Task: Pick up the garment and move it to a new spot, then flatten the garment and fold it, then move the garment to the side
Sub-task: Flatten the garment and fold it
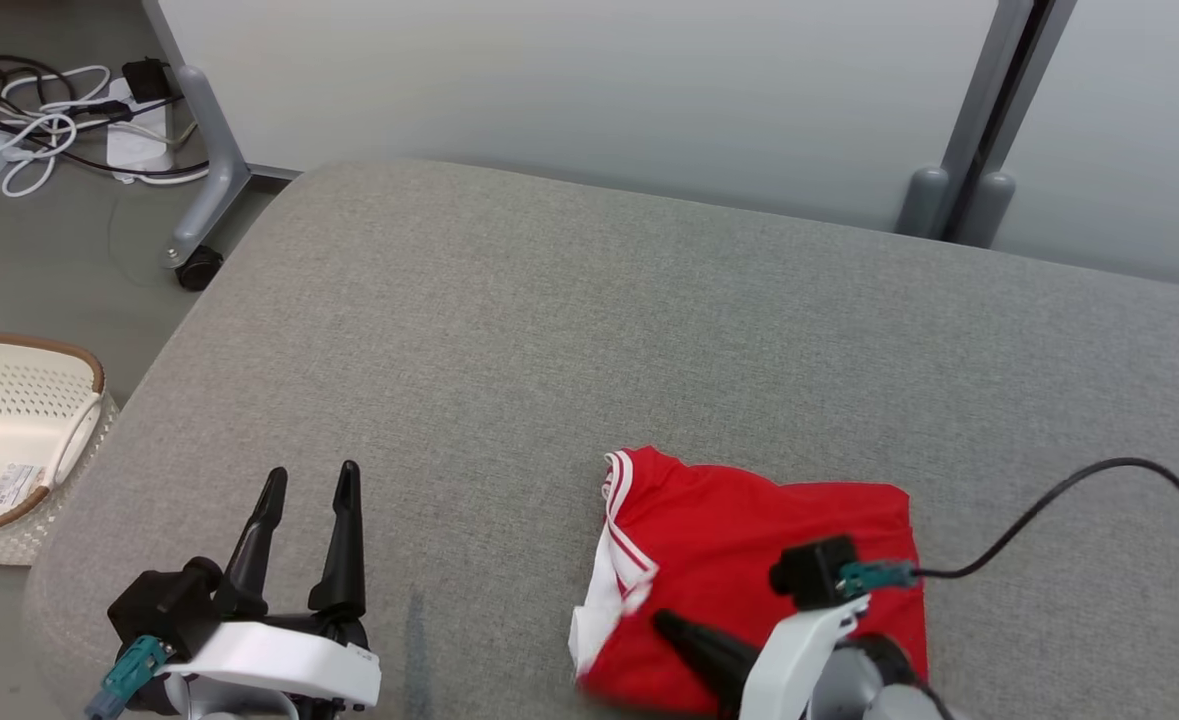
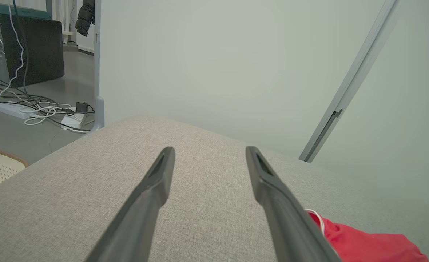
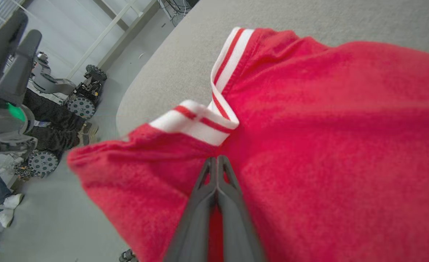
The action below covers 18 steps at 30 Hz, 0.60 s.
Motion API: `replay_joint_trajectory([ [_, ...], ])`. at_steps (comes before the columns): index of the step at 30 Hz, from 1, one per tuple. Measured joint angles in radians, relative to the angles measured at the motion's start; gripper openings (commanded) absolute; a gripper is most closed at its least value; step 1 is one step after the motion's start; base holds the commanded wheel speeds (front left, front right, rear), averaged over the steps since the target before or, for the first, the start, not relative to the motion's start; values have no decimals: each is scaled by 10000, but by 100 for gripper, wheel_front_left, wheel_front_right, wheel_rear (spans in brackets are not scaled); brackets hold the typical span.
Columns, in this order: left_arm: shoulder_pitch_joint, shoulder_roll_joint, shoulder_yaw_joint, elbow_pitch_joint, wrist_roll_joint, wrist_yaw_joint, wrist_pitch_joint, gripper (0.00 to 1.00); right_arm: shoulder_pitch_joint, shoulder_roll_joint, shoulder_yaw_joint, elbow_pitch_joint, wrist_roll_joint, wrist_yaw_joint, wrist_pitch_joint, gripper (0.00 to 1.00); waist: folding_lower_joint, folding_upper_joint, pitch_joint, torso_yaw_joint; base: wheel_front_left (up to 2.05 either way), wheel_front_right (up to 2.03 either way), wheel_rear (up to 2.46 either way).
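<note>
Two pincers are showing over the grey desk (image 1: 549,330). The right pincer (image 1: 661,620) is clenching, tips sunk into the garment (image 1: 749,530), seemingly pinching a fold near its striped trim (image 1: 619,560). The left pincer (image 1: 313,472) is standing released and empty, hovering by the near edge toward the near left corner.

The garment is lying folded at the near edge, right of centre. It is roughly square, perhaps a little longer along that edge. Its near left corner is blurring, and in the right wrist view it seems to be lifting past the desk's edge.

The right arm is on the garment, and the left one is well apart from it. The desk toward the right edge and the far edge is lying bare. Only the right arm's cable (image 1: 1099,480) is looping over that side. A basket (image 1: 9,440) is sitting on the floor beyond the left edge.
</note>
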Motion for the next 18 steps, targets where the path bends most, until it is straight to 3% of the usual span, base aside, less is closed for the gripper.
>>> replay_joint_trajectory([
  [7,16,-25,17,4,0,8,0,100,-9,-155,1258,-1053,746,0,198,0,0,0,20,-409,0,0,0],
  [18,15,-27,134,-119,31,13,0,100,-758,-1304,320,-1743,846,0,-1561,0,0,0,-75,-1364,0,0,0],
])
